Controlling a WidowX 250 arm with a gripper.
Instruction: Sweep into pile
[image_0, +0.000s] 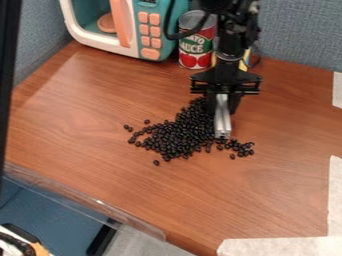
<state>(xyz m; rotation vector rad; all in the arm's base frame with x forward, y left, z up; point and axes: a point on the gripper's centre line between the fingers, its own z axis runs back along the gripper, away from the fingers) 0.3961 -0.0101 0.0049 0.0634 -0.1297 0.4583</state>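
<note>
black post (8, 70), seen close up along the left edge. beyond it, on a wooden table (267, 185), black beans (177, 137) heaped near the middle, with strays to the left and front and a looser trail off to the right. at the heap's right side, gripper (224, 107) pointing down, pinching a silvery bar (222, 125), end down by the beans. farther back, toy microwave (148, 52) beside a can (196, 47).
</note>
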